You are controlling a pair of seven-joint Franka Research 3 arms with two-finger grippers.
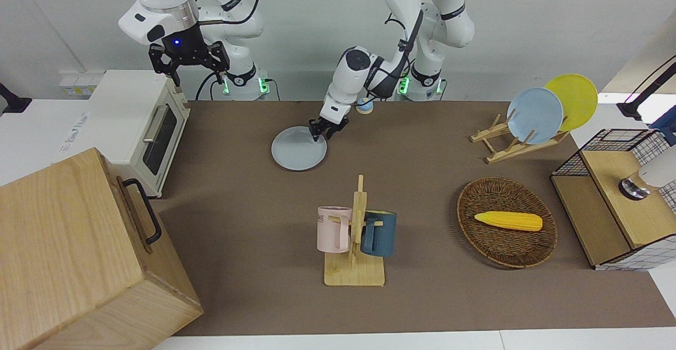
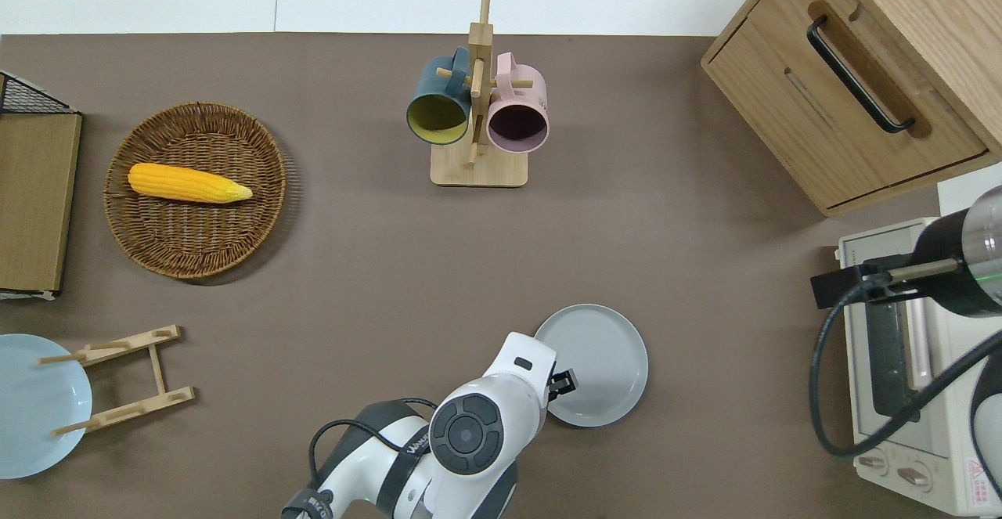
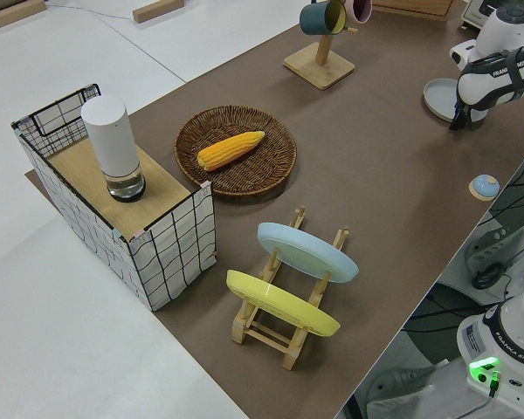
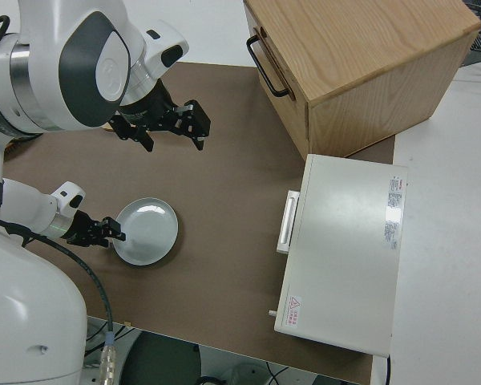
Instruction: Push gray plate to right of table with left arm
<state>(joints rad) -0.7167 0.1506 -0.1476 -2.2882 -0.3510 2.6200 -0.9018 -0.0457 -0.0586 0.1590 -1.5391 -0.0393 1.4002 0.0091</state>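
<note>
Resting flat on the brown surface (image 1: 237, 207), the gray plate (image 1: 298, 149) is lying near the robots, between the toaster oven (image 1: 142, 128) and the plate rack (image 1: 515, 141). Left hand (image 1: 323, 130) is touching down at the plate's rim; finger state indiscernible. Right arm is parked, its hand (image 1: 187, 60) spread wide.

Looked smooth and faintly glossy: gray plate (image 1: 299, 149), on matte brown table (image 1: 253, 202). Showed woven, rough wicker in basket (image 1: 506, 222); pale unfinished wood in mug rack (image 1: 355, 255) and plate rack (image 1: 507, 144). Appeared glossy white plastic on left arm (image 1: 359, 73).
</note>
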